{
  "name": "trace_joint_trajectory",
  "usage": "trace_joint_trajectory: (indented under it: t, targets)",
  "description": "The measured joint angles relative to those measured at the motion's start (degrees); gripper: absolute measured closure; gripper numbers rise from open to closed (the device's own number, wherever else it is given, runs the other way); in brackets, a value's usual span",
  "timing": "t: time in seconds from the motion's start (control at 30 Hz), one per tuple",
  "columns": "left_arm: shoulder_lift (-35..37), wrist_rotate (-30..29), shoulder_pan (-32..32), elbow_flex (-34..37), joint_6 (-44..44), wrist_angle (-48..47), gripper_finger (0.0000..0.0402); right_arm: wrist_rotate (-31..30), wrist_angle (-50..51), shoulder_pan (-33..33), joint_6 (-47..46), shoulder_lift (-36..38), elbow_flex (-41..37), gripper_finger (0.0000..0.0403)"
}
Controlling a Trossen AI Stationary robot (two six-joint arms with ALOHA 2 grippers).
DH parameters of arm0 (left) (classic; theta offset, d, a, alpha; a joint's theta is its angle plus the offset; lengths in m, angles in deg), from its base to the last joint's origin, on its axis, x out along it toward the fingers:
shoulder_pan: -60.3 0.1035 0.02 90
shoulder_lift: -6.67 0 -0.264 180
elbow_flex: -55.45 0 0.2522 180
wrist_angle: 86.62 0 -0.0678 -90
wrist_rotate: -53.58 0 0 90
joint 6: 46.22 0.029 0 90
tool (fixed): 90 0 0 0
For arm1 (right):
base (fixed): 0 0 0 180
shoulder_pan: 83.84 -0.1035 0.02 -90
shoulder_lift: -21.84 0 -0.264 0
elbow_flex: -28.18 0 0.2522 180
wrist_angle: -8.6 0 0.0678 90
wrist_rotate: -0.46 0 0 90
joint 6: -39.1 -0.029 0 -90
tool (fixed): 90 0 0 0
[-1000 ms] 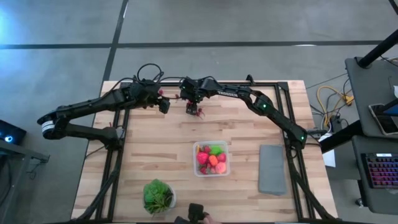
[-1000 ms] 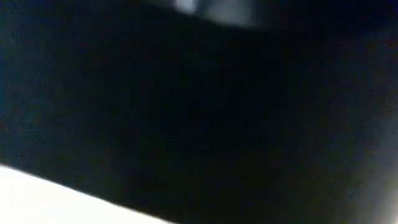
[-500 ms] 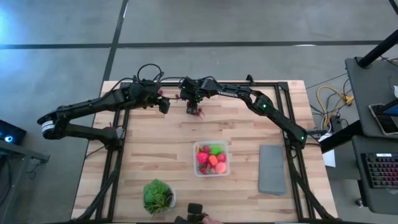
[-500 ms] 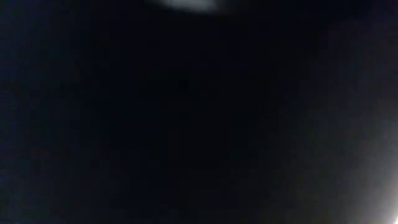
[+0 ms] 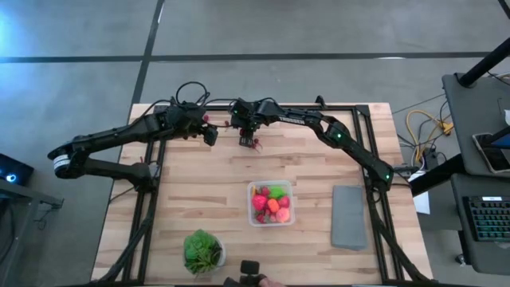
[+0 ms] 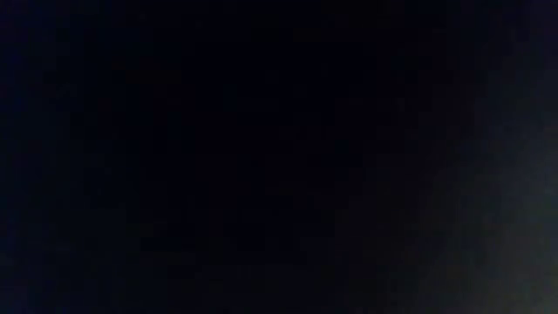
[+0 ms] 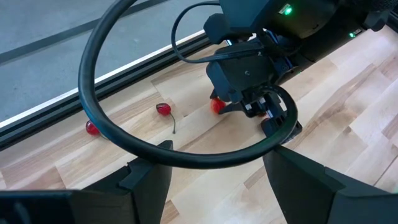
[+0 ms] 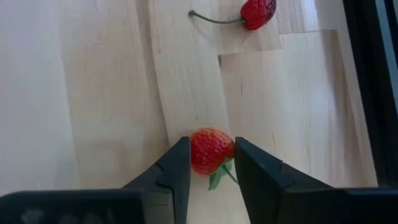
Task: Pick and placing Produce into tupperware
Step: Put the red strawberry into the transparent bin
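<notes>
Only readable text is pale lettering, apparently "TROSSEN", along the right arm's upper link (image 5: 293,118) near the table's far edge; nothing else legible anywhere.

Clear shallow container (image 5: 271,203), rectangular with rounded corners, upright at mid-table toward the near edge. Filled with red, orange and lime-green pieces (image 5: 271,202). Red strawberry (image 8: 211,150) with green leaves, at the far side of the table, pinched between the two fingers of the right gripper (image 8: 211,163). Red cherry (image 8: 257,13) with thin stem, lying on the wood near the strawberry. Second small red berry (image 7: 92,128) by the table's far rail.
</notes>
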Motion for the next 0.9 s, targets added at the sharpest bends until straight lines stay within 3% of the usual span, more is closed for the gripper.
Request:
trace_joint_trajectory:
  t: [0.7,0.9]
  targets:
    - [0.0,0.0,0.0,0.0,0.0,0.0,0.0166,-1.7,1.1,-0.1,-0.4,0.0,1.4,0.0337]
    - [0.0,0.0,0.0,0.0,0.0,0.0,0.0166,-0.6,1.5,0.0,-2.3,0.2,0.6,0.0313]
